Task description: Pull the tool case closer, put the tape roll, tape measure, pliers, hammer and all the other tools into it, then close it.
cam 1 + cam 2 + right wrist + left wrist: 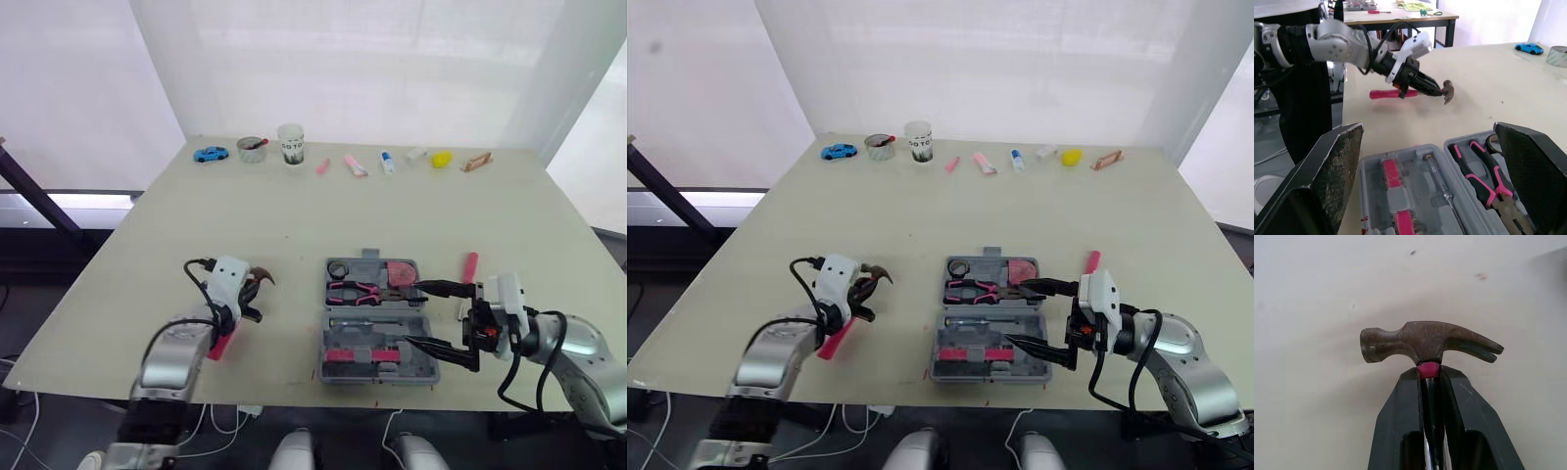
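Here's the left gripper (1428,377), clamped tight on the hammer (1425,343) just below its rusty head, with the pink handle trailing back under the forearm toward the robot. It holds the hammer low over the table (294,206); whether the handle tip touches the surface, I can't tell.

The tool case (370,257) lies open and flat near the front edge, off to the right of that gripper and well apart from it. The pliers (358,290) are already seated in the far half.

Over on the case's right side, the right gripper (411,313) is spread wide and holding nothing, one finger reaching over the far half and one over the near half.

Now the key relation. The hammer's long axis runs near-left to far-right, head leading, so it is angled toward the case. The slots in the case look to run across, left to right. My read is that the left arm carries it rightward and swings the handle crosswise before lowering.

One more pink tool (471,262) waits on the table just right of the case, closer to the right arm.
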You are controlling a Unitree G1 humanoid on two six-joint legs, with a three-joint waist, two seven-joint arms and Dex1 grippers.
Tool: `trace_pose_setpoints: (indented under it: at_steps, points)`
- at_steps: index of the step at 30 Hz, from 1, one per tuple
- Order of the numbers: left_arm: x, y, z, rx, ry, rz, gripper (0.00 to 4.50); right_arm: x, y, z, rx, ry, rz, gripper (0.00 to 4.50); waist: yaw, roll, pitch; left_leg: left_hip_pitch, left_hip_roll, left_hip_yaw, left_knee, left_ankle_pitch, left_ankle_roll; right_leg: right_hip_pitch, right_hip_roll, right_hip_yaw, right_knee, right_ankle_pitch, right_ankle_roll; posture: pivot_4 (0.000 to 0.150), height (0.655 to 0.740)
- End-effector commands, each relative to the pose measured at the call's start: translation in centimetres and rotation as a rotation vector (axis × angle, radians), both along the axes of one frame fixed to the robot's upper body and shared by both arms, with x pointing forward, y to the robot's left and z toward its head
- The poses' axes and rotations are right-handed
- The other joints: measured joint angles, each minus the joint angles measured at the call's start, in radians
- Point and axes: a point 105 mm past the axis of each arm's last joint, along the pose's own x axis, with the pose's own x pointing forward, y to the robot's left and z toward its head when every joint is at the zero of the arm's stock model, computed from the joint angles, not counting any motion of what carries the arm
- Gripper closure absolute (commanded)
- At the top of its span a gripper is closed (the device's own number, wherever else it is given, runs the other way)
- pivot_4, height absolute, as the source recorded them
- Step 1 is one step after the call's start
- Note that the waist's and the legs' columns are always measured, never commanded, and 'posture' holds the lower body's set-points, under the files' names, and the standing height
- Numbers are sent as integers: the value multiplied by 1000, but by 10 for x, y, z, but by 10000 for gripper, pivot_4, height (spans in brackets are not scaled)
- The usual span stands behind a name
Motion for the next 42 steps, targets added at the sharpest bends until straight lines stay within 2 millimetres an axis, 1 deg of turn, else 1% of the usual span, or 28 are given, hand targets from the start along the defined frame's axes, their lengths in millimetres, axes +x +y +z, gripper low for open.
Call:
trace_pose_setpoints:
  at_steps: [1,2,3,4,6,8,10,12,15,17,21,24,27,31,35,38,42]
  points:
    - [3,-22,29,41,-71,-188,44242,-4,-3,8,4,-39,-4,0,-1,0,0,0,0,0,0,0,0,0,0,0,0,0,0,1500,7400]
    - [3,-23,29,48,-70,-205,44242,-4,-3,8,4,-38,-6,0,-2,0,0,0,0,1,0,0,0,0,0,0,0,0,0,1500,7400]
    - [5,-29,35,49,-73,-256,44242,-4,-3,8,5,-37,-10,0,-3,0,0,0,0,1,0,0,0,0,0,1,0,0,0,1500,7400]
    - [9,-42,43,55,-82,-338,44242,-5,-5,8,5,-38,-15,0,-2,0,1,0,0,1,0,0,0,0,0,1,0,0,0,1500,7400]
    - [15,-61,53,67,-89,-455,44242,-6,-7,9,6,-39,-29,0,1,-1,1,-1,0,-1,0,0,0,0,0,-1,0,0,0,1500,7400]
    - [21,-76,54,82,-89,-530,44242,-6,-9,9,3,-40,-44,0,2,-1,1,-1,0,-1,0,0,0,0,0,-1,0,0,0,1500,7400]
    - [25,-94,52,97,-88,-615,44242,-7,-13,9,-1,-39,-61,0,-1,-1,1,-1,-1,0,0,0,0,0,1,-1,0,0,1,1500,7400]
    - [27,-116,55,87,-83,-697,44242,-9,-19,9,-9,-36,-77,0,-3,-1,1,-1,-1,0,0,0,0,0,1,1,-1,1,2,1500,7400]
    - [19,-154,57,88,-52,-865,44242,-13,-30,5,-40,-27,-108,0,-1,-1,1,-1,-1,0,0,0,0,0,2,1,-1,2,5,1500,7400]
    - [11,-174,57,83,-23,-962,44242,-13,-37,4,-55,-29,-136,0,-2,-1,1,-2,-1,0,0,0,0,-1,2,1,-2,1,5,1500,7400]
    - [4,-201,59,84,-1,-1045,44242,-14,-47,7,-47,-22,-171,0,-6,-1,1,-2,-1,0,0,0,0,-1,2,2,-2,1,5,1500,7400]
    - [-5,-219,60,65,28,-1087,44242,-18,-53,4,-38,-7,-188,0,-5,-1,1,-1,-1,0,0,0,0,-1,2,2,-1,1,5,1500,7400]
    - [-19,-233,52,125,40,-1135,44242,-20,-66,2,-35,4,-228,0,-4,-1,2,-1,-1,-1,0,0,1,-1,3,2,-1,1,5,1500,7400]
    - [-36,-248,48,139,71,-1187,44242,-25,-85,-3,-86,38,-232,0,-4,-1,2,-1,-1,0,0,0,1,-1,2,3,-1,1,5,1500,7400]
    - [-47,-249,34,194,144,-1203,44242,-31,-101,-10,-143,74,-213,0,-4,0,1,0,-1,0,0,0,1,-1,3,3,-1,1,4,1500,7400]
    - [-53,-251,26,222,181,-1202,44242,-30,-108,-9,-148,76,-215,0,-6,1,1,0,-1,-1,0,0,1,0,3,3,-1,1,4,1500,7400]
    - [-55,-252,18,248,203,-1197,44242,-26,-115,-8,-172,60,-221,0,-6,1,1,0,-1,0,0,0,1,0,3,4,0,0,3,1500,7400]
